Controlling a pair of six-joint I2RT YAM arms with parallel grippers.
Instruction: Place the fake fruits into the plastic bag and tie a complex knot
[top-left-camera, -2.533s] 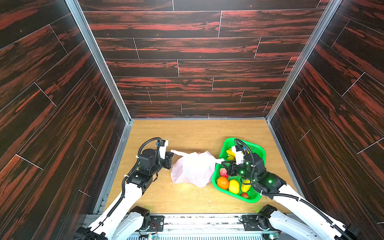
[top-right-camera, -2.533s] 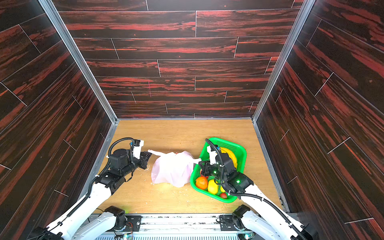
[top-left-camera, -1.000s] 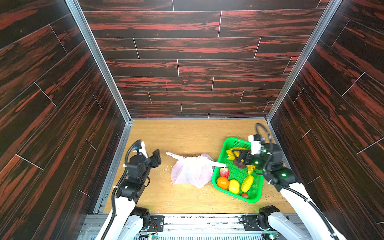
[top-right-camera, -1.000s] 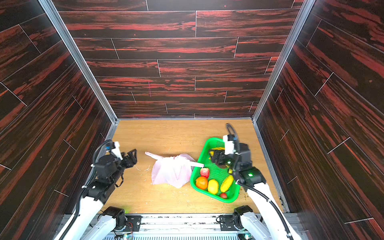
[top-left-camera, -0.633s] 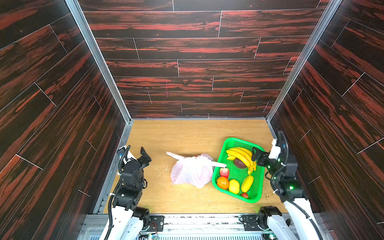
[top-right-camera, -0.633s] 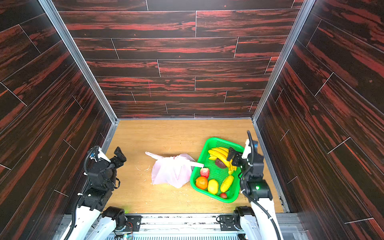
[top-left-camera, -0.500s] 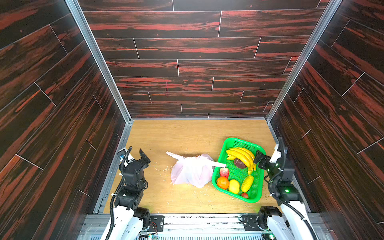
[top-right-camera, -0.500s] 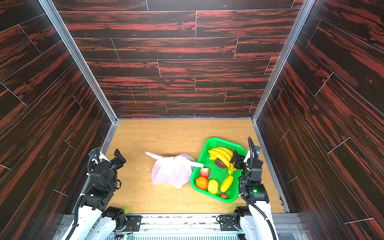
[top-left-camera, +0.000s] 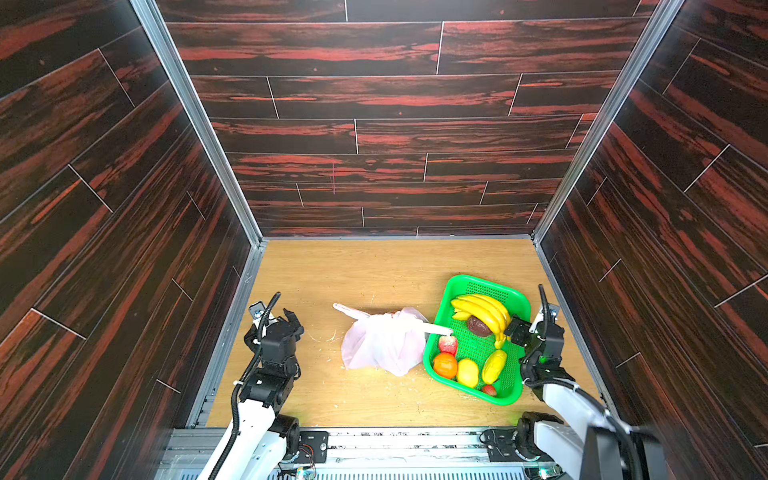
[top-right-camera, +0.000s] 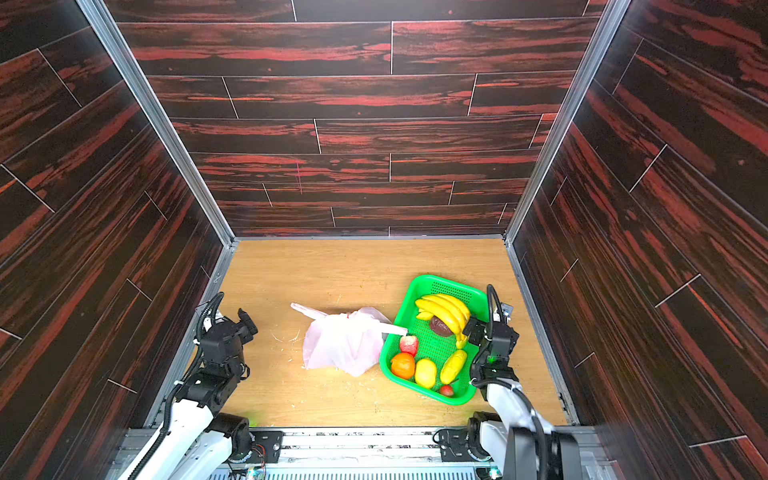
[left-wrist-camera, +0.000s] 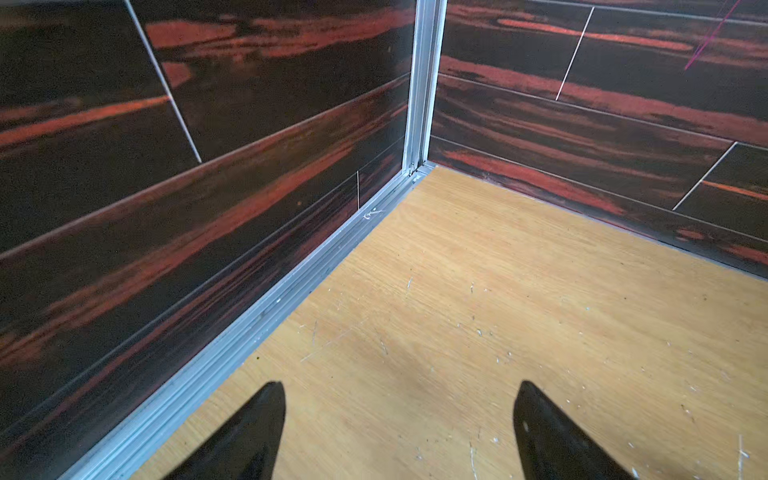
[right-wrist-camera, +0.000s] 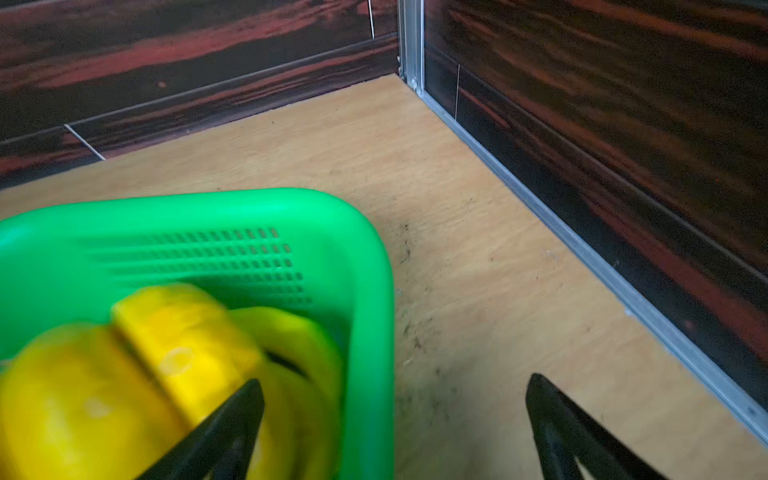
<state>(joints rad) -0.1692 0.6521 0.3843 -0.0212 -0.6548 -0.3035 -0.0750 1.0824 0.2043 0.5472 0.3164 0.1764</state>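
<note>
The plastic bag (top-left-camera: 384, 345) (top-right-camera: 343, 343) lies bulging in the middle of the wooden floor. Its strap handles are bunched at the knot (top-left-camera: 392, 316), with loose ends sticking out left and right. What is inside it I cannot make out. Fake fruits fill the green basket (top-left-camera: 478, 282): a banana bunch (top-left-camera: 484, 309) (right-wrist-camera: 183, 332), a dark round one (top-left-camera: 478, 326), an orange (top-left-camera: 444, 365), a lemon (top-left-camera: 467, 372) and strawberries (top-left-camera: 447, 344). My left gripper (top-left-camera: 292, 320) (left-wrist-camera: 400, 384) stands open and empty by the left wall. My right gripper (top-left-camera: 524, 330) (right-wrist-camera: 395, 379) is open over the basket's right rim, holding nothing.
The basket rim (right-wrist-camera: 365, 257) stands close to the right wall rail (right-wrist-camera: 582, 249). The left wall's metal rail (left-wrist-camera: 291, 299) runs just beside the left gripper. Bare wooden floor (top-left-camera: 374, 270) stretches behind the bag to the back wall.
Both arms have drawn back from the bag's strap ends to the side walls and near edge. Their jaws have opened wider. The bag and basket have stayed put.
</note>
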